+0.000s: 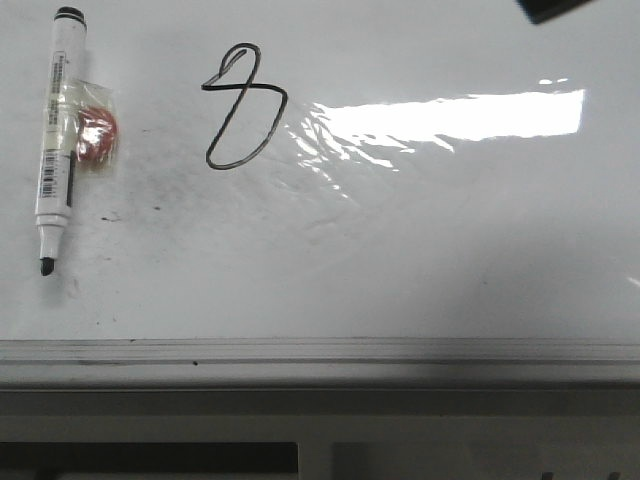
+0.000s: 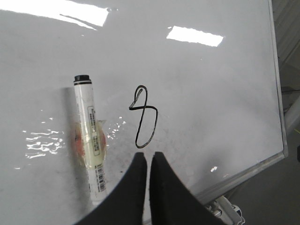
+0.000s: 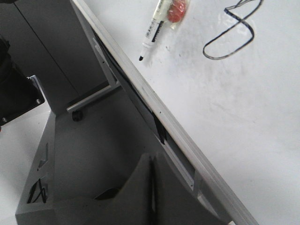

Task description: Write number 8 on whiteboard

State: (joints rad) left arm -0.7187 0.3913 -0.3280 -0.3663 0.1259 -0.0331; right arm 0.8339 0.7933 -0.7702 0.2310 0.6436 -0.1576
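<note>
A thin black slanted number 8 [image 1: 243, 108] is drawn on the whiteboard [image 1: 400, 250]; it also shows in the left wrist view [image 2: 145, 123] and the right wrist view [image 3: 234, 30]. An uncapped white marker [image 1: 55, 135] lies on the board left of the 8, tip toward the near edge. My left gripper [image 2: 148, 157] is shut and empty, raised off to the left of the marker and the 8. My right gripper [image 3: 151, 159] is shut and empty, off the board beyond its grey edge rail [image 3: 154, 108]. Only the tip of my right gripper shows in the front view.
A small clear packet with something red [image 1: 95, 132] lies against the marker. A wrinkled shiny patch [image 1: 340, 140] reflects light right of the 8. The dark tip of my right gripper shows at the front view's top right. The board's rail [image 1: 320, 350] runs along the near edge.
</note>
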